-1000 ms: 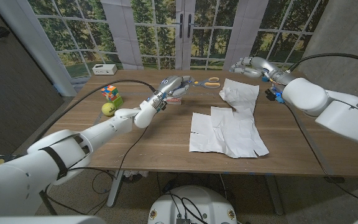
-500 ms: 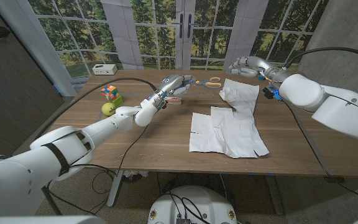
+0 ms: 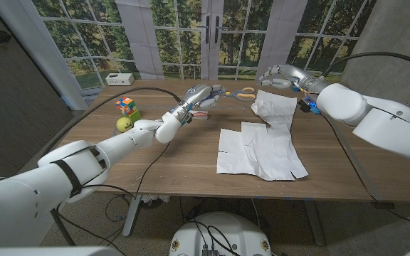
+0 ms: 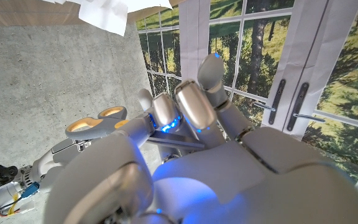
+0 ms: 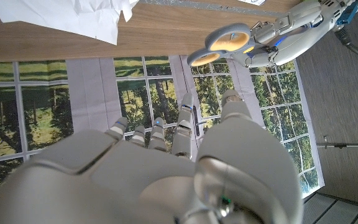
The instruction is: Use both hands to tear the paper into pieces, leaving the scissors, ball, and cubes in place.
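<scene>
Wooden table bears torn paper; left robot hand grips scissors; right robot hand unclear.

1. Both arms wear smooth white rounded shells, thick near the shoulder and slimmer toward the wrist.
2. The left arm's upper segment carries a black band.
3. A black cable runs along each arm.
4. The left robot hand and right robot hand are silver-grey metal with rounded segments.
5. Blue light glows between the left robot hand's fingers.
6. Blue and yellow connectors sit at the right wrist.
</scene>
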### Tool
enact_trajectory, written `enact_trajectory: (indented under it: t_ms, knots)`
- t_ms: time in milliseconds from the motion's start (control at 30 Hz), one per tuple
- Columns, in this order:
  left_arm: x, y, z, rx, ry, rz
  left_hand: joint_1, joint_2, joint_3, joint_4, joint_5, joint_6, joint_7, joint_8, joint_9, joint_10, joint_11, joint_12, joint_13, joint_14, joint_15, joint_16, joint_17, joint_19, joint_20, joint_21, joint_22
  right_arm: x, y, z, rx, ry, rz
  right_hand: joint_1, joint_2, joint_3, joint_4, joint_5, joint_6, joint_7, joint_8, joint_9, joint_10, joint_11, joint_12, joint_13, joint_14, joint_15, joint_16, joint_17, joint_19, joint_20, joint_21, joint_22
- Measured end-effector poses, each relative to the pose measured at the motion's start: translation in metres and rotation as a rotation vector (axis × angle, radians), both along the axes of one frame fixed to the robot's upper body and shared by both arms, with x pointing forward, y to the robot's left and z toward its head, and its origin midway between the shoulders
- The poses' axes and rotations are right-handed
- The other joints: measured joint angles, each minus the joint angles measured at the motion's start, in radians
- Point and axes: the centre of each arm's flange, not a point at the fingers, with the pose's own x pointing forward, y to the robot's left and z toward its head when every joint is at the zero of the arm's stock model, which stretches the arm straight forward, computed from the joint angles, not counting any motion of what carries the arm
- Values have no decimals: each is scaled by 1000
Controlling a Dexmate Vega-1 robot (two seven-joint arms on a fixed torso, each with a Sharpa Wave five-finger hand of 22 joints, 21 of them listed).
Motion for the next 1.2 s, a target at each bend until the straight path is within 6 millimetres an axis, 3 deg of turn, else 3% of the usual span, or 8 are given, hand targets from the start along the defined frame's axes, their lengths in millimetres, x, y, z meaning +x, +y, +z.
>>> enact_trajectory:
  t_ms: [467,833,967,1200]
  knots:
    - [-3,-7,-2,25,-12,-10,0,0,0,0,0,3,4,0,-9,0,0,0,0,0,0,0,0,0,0,0,3,0,6,1,-25,4,10,15,-3,10,3,-6,22,10,8,4,11,11,0,0,0,18,8,0,0,17,0,0]
    - [-3,-9,-3,39,-18,-4,0,0,0,0,0,9,-2,-3,-19,0,0,0,0,0,0,0,0,-4,3,0,8,-1,11,0,-65,25,5,32,-10,17,2,-10,52,42,15,5,27,27,6,0,2,27,8,0,0,17,0,0]
    - [-3,-10,-3,40,-19,-5,0,0,0,0,0,9,-2,0,-18,0,0,0,0,0,0,0,0,-3,3,0,8,0,13,-2,-77,36,1,37,-15,25,2,-14,17,79,7,10,25,46,6,0,-2,30,8,0,0,17,0,0]
    - [-3,-10,-3,35,-22,-5,0,0,0,0,0,9,-2,0,-18,0,0,0,0,0,0,0,0,-3,3,0,8,1,15,-3,-97,49,-5,37,-15,29,6,-14,16,81,5,10,30,52,6,0,-2,30,8,0,0,17,0,-2]
